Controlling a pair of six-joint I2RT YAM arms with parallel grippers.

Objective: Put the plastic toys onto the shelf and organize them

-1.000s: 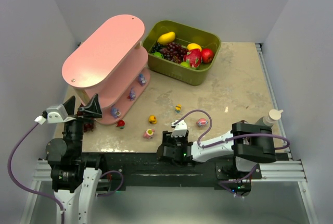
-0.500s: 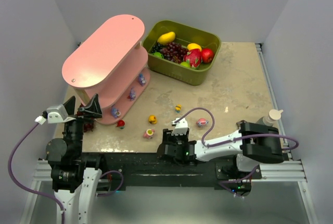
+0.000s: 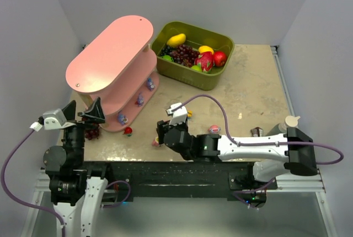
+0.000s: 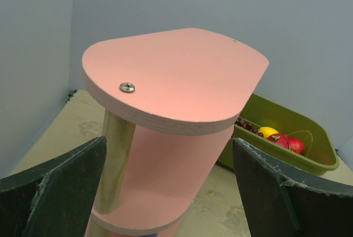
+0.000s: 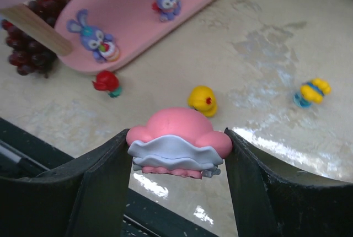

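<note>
The right gripper [image 5: 176, 157] clamps the pink toy [image 5: 179, 129] between half-spread jaws, gripping its flanks. It looks like hard, light, slick plastic, likely to twist. The left gripper [image 4: 168, 193] gapes wide, empty.

We see an olive bin [image 3: 190, 79] on the table's [image 3: 253, 88] far side, holding fruit [image 3: 205, 60]; a dark grape bunch [image 3: 92, 132] lies near left, a pale bottle [image 3: 288, 122] far right.

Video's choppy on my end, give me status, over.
Left gripper open, empty, facing shelf. Right gripper closed on pink toy. Red toy, yellow toy loose on table toward shelf.
</note>
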